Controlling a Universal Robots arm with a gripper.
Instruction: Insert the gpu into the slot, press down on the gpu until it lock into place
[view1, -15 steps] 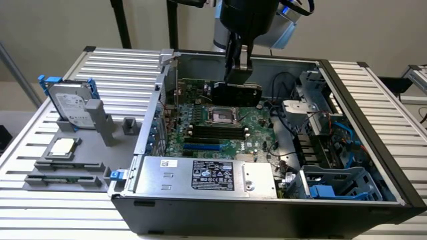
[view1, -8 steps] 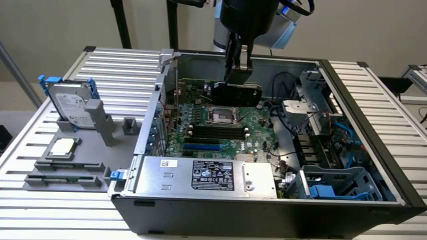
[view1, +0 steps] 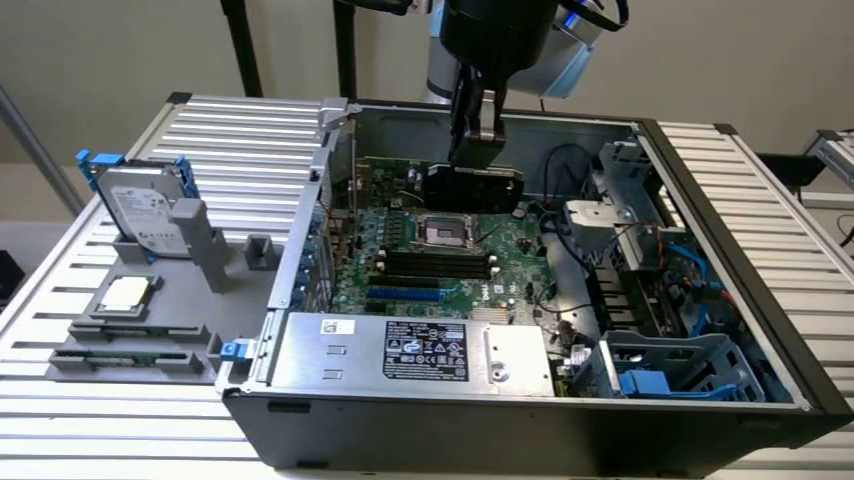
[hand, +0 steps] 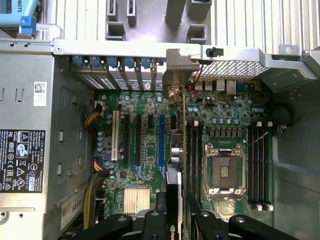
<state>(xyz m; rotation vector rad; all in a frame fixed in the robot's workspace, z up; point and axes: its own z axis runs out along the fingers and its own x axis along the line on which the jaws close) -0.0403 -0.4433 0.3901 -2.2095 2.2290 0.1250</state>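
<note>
Exterior view, held gpu (view1: 470, 187), slatted table (view1: 94, 420), wall (view1: 120, 50)

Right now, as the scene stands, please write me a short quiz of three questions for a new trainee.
1. True or false: the graphics card is already seated in the blue slot.
2. What does the gripper hold? A) a screwdriver B) the graphics card C) a fan
3. Fill in: the hard drive with blue rails stands outside the case, on the exterior view's ____.

Key:
1. False. The card hangs in the gripper and the slot lies uncovered.
2. B
3. left
</note>
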